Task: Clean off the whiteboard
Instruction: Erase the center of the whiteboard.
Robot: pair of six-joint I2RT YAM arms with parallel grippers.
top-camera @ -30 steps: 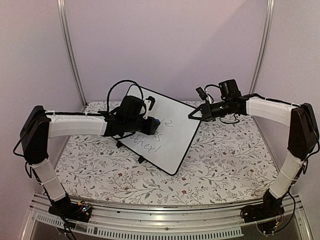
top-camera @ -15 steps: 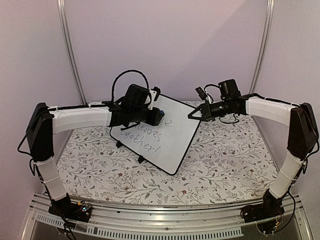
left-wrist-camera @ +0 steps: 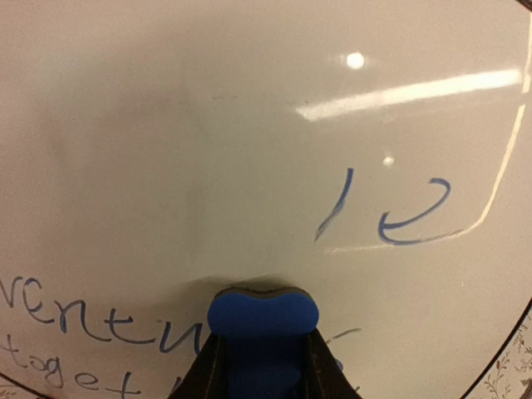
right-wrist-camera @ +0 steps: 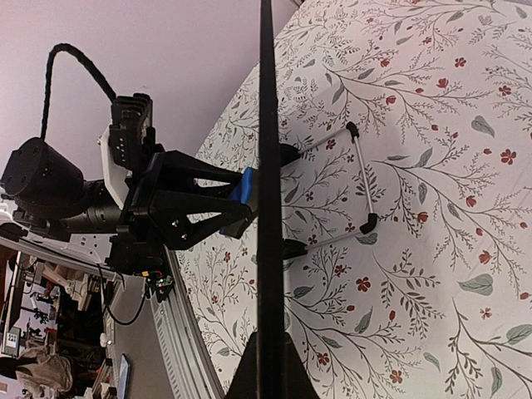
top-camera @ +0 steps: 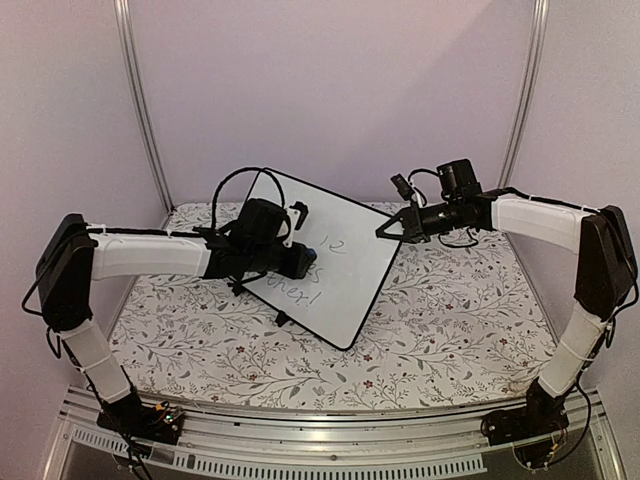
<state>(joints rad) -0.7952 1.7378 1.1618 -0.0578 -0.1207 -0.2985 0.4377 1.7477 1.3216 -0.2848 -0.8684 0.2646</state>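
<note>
We see left gripper (left-wrist-camera: 263, 342) clamped on blue eraser (left-wrist-camera: 263, 314), pressing it against whiteboard (top-camera: 350, 280) at blue handwriting (left-wrist-camera: 100, 320); whiteboard stands tilted on floral table (top-camera: 450, 330), right gripper (top-camera: 385, 231) pinching its right edge

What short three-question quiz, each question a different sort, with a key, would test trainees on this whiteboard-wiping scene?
1. True or false: the left claw grips a small blue rounded eraser.
2. The right claw is shut on: A) the edge of the glossy white, black-framed whiteboard; B) a marker pen; C) nothing.
3. Fill in: the handwriting on the board is ___ in colour.
Key: 1 true; 2 A; 3 blue.
</note>
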